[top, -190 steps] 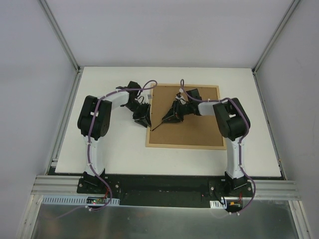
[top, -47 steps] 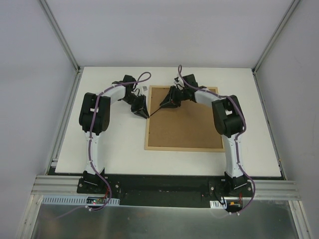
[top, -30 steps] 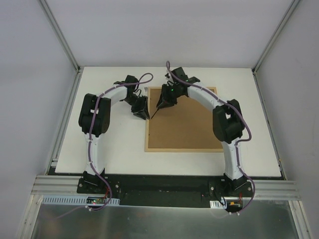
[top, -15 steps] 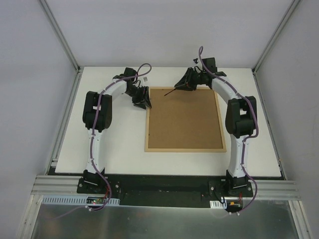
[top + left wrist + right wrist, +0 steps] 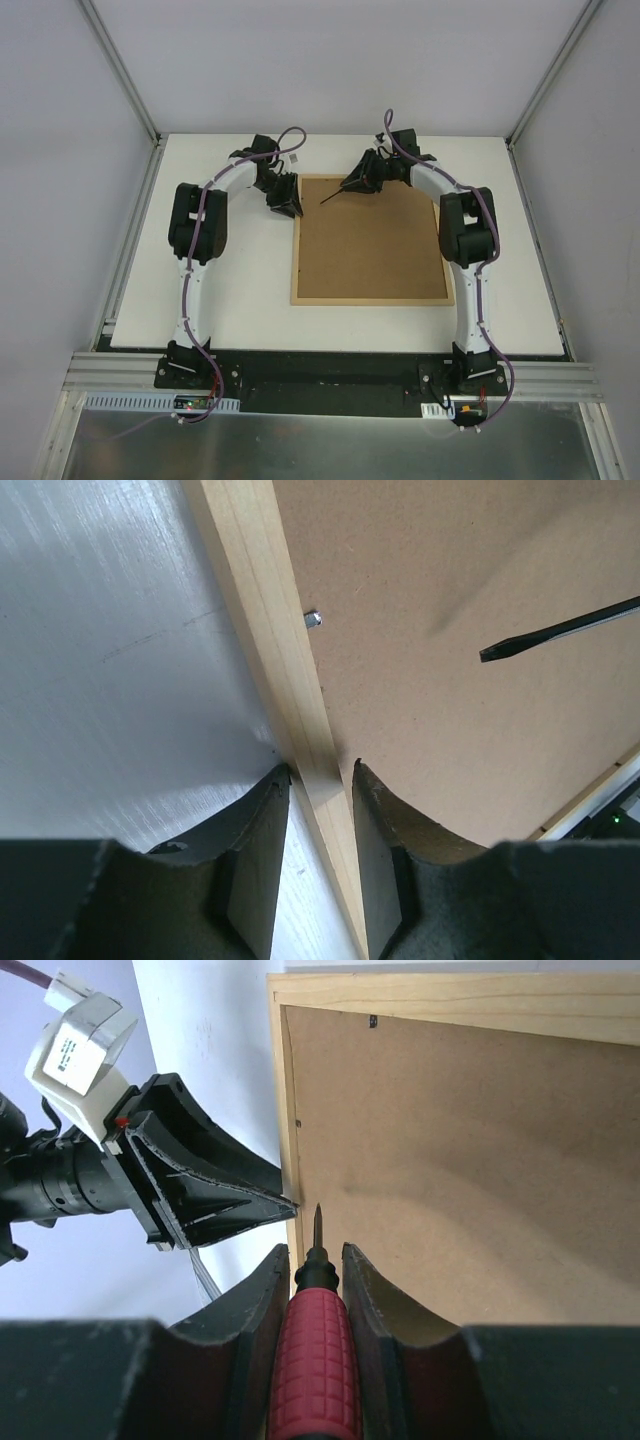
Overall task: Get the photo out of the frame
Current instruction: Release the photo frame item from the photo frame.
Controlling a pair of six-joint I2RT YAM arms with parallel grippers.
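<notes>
The frame lies face down on the white table, right of centre and reaching towards the far edge. Its thin pale wood rails enclose the brown fibreboard back, which fills it from rail to rail. The photo cannot be seen, as only the back shows. A small metal tab juts from the inner side of the left rail onto the board.

The left gripper sits at the frame's far left corner. In the left wrist view its fingers straddle the left rail, one on the table side and one over the board. The left finger touches the wood, but I cannot tell whether the pair actually pinches it.

The right gripper hangs over the far rail and is clamped on the red handle of a screwdriver. The black shaft points left and nearward over the board's far left part. Its tip hovers above the board, near the left rail and close to the left gripper's fingertips.
</notes>
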